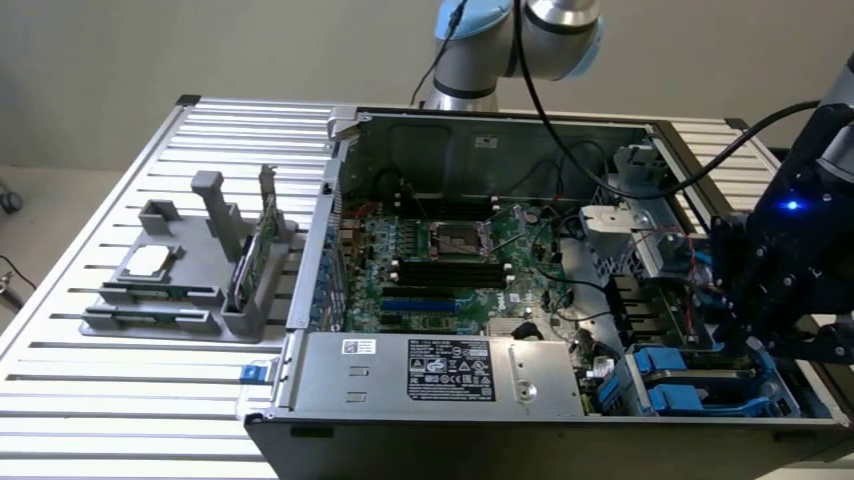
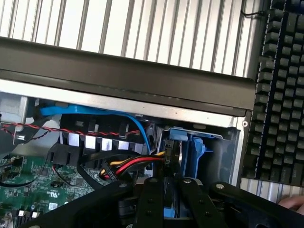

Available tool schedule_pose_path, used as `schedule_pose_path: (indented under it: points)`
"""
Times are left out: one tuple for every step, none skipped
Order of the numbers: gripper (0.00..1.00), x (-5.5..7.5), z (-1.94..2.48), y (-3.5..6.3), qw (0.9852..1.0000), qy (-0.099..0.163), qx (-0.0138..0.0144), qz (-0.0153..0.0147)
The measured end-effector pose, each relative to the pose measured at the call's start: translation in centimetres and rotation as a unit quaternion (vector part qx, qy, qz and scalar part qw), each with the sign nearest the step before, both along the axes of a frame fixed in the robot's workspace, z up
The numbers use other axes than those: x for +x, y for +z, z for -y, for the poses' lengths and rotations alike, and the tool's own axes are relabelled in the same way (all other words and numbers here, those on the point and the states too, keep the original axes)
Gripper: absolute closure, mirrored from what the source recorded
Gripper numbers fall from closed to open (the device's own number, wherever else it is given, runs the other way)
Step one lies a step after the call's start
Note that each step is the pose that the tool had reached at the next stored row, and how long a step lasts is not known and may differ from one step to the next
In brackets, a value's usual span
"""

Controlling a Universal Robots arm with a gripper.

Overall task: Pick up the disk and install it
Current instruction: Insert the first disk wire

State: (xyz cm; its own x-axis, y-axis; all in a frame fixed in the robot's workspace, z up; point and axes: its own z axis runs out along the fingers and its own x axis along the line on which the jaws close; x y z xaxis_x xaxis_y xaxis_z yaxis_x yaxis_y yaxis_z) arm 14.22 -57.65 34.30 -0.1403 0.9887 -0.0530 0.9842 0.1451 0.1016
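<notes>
The disk (image 2: 194,148) stands edge-on in the wrist view, its blue carrier frame showing at the corner drive bay of the open computer case (image 1: 334,250). My gripper (image 2: 171,185) is directly over it, the black fingers (image 2: 152,199) closed against its two sides. In the exterior view my gripper (image 1: 761,335) hangs over the case's bay end at the exterior view's right, and it hides the disk there.
Red, yellow and black power wires (image 2: 128,166) and a blue cable (image 2: 95,113) run close beside the bay. Blue carriers (image 1: 674,390) sit in the bay. A grey fixture (image 1: 187,270) holds a chip and a green card. A keyboard (image 2: 280,95) and a hand (image 2: 292,202) lie outside the case.
</notes>
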Motion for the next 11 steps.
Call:
schedule_pose_path:
  points:
    - [0.82, -0.02, -0.01, -0.07, 1.0, 0.0, -0.0003, 0.0]
    - [0.82, -0.04, -0.01, -0.11, 1.0, 0.0, -0.0007, 0.0001]
    - [0.82, -0.06, -0.01, -0.16, 1.0, 0.0, -0.001, 0.0001]
    - [0.82, -0.09, -0.01, -0.19, 1.0, 0.0, -0.0012, 0.0001]
    - [0.82, -0.13, -0.01, -0.22, 1.0, 0.0, -0.0014, 0.0001]
    - [0.82, -0.16, -0.01, -0.24, 1.0, 0.0, -0.0015, 0.0001]
    - [0.82, -0.18, -0.01, -0.25, 1.0, 0.0, -0.0017, 0.0001]
    - [0.82, -0.2, -0.01, -0.27, 1.0, 0.0, -0.0018, 0.0001]
    - [0.82, -0.2, -0.01, -0.29, 1.0, 0.0, -0.0019, 0.0001]
    - [0.82, -0.21, -0.01, -0.3, 1.0, 0.0, -0.0019, 0.0001]
    - [0.82, -0.21, -0.01, -0.31, 1.0, 0.0, -0.002, 0.0002]
